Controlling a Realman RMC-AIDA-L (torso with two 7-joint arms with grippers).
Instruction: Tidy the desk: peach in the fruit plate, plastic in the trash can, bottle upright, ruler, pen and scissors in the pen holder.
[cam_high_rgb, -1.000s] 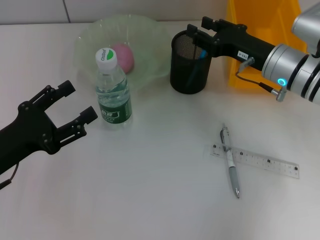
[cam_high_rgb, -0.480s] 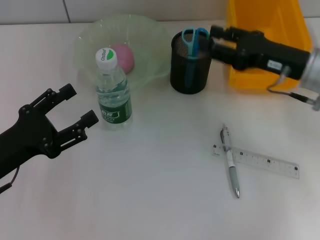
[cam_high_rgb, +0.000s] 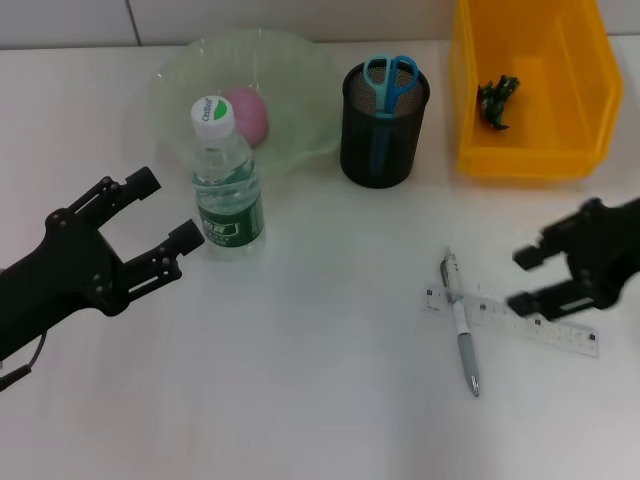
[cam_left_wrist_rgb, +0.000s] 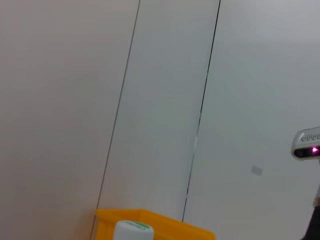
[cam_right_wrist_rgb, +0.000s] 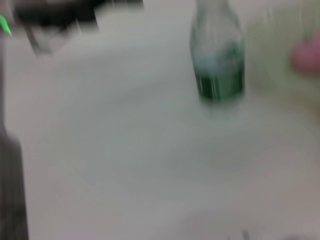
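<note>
The pink peach (cam_high_rgb: 246, 113) lies in the clear fruit plate (cam_high_rgb: 300, 75). The water bottle (cam_high_rgb: 226, 180) stands upright in front of the plate; it also shows in the right wrist view (cam_right_wrist_rgb: 218, 55), and its cap in the left wrist view (cam_left_wrist_rgb: 133, 231). Blue-handled scissors (cam_high_rgb: 386, 82) stand in the black mesh pen holder (cam_high_rgb: 380, 135). Dark plastic (cam_high_rgb: 496, 100) lies in the yellow trash can (cam_high_rgb: 530, 150). The pen (cam_high_rgb: 461, 322) lies across the clear ruler (cam_high_rgb: 520, 322) on the table. My right gripper (cam_high_rgb: 526, 278) is open, just right of the pen and over the ruler. My left gripper (cam_high_rgb: 165, 210) is open beside the bottle.
The white table (cam_high_rgb: 320, 400) stretches in front of the things. A white panelled wall (cam_left_wrist_rgb: 160, 100) fills the left wrist view.
My right gripper left the pen holder, where the scissors now stand, and moved down to the ruler and pen. The left gripper barely moved.
</note>
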